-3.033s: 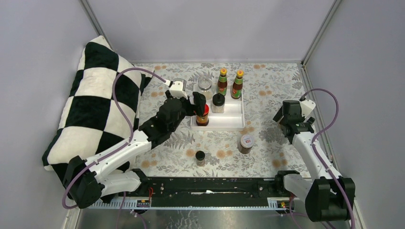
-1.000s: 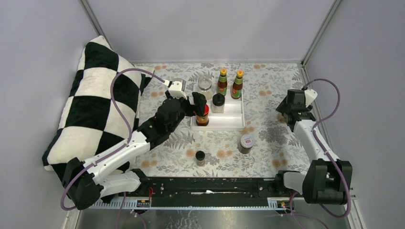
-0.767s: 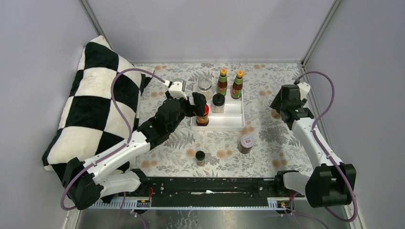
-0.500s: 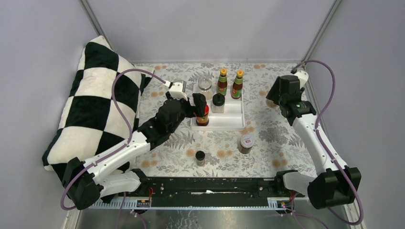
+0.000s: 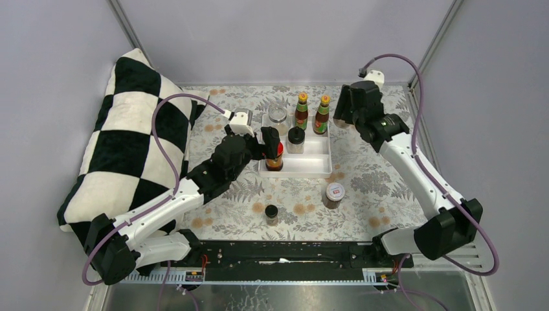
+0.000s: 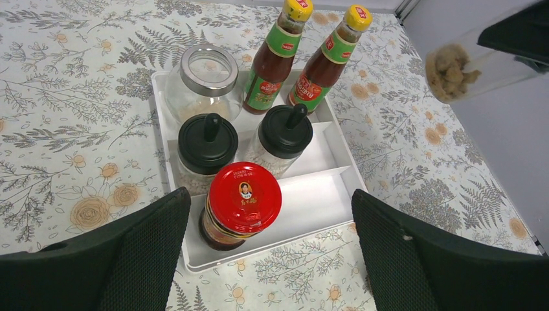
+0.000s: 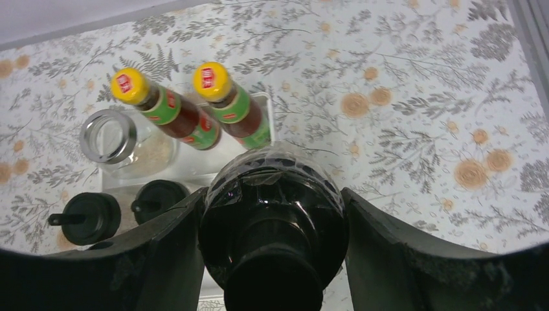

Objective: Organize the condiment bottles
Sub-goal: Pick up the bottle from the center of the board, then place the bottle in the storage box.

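Top view, tray: the white tray (image 5: 312, 163) sits mid-table, a little toward 12 o'clock.
Top view, far row: along the tray's 12 o'clock edge stand an open clear jar (image 5: 278, 116) with a metal rim and two sauce bottles (image 5: 302, 111) (image 5: 322, 115). The bottles are upright, red inside, with yellow caps and green labels.
Top view, nearer: a black-lidded jar (image 5: 296, 138) stands mid-tray, and the red-lidded jar (image 5: 274, 159) is at the tray's 7 o'clock corner.
Top view, loose: a white-lidded jar (image 5: 334, 194) stands on the table at the tray's 5 o'clock, and a small dark jar (image 5: 271, 213) at its 6 o'clock.
Top view, left arm: it reaches in from 7 o'clock, with the left gripper (image 5: 270, 146) over the red-lidded jar.
Top view, right arm: it is raised and stretched toward 1 o'clock, with the right gripper (image 5: 341, 115) just beside the right-hand bottle.
Top view, change: a second ago the right gripper hung at the table's 3 o'clock edge, and it has swung to the tray's far right corner. The left arm and the standing jars have not moved.
Left wrist, tool: the fingers (image 6: 139, 259) are spread wide on either side of the red-lidded jar, with a gap on each side.
Left wrist, contents: the red-lidded jar is dark inside. A second black-lidded jar (image 6: 207, 146) stands beside the first, both pale inside.
Left wrist, held jar (image 6: 456, 68): it is in the air at 2 o'clock, with clear walls and brown lumps inside.
Right wrist, tool: the fingers (image 7: 401, 259) clamp the held jar, whose dark cap faces the camera.
Right wrist, below: the bottles are at 11 o'clock, the clear jar at 10 with pale contents, and the black lids at 8.
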`<state>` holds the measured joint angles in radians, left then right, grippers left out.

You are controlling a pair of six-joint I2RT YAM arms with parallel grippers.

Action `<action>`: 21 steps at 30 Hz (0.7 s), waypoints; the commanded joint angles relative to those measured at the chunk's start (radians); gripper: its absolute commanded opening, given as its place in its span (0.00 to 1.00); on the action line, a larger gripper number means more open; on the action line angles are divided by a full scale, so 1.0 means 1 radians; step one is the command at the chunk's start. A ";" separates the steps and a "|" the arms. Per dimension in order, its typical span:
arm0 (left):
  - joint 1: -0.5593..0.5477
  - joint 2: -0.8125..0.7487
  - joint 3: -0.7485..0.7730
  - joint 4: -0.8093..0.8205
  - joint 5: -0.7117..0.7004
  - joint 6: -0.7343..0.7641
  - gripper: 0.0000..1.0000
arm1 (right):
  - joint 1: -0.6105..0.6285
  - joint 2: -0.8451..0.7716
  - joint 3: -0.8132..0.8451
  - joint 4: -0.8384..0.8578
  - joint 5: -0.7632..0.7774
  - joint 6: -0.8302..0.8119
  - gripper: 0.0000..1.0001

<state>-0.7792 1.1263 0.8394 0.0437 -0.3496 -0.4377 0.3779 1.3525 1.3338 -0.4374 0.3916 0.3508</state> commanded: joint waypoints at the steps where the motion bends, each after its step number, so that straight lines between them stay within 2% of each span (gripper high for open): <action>1: -0.010 -0.016 -0.008 -0.010 -0.023 -0.010 0.97 | 0.066 0.055 0.101 0.026 0.031 -0.054 0.36; 9: -0.011 -0.028 -0.010 -0.022 -0.033 -0.005 0.97 | 0.123 0.150 0.058 0.085 0.015 -0.060 0.35; 21: -0.011 -0.028 -0.012 -0.025 -0.037 -0.004 0.97 | 0.133 0.225 -0.067 0.189 -0.041 -0.042 0.35</action>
<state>-0.7849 1.1160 0.8387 0.0349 -0.3660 -0.4400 0.4976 1.5730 1.2884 -0.3408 0.3721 0.3069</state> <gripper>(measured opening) 0.974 0.716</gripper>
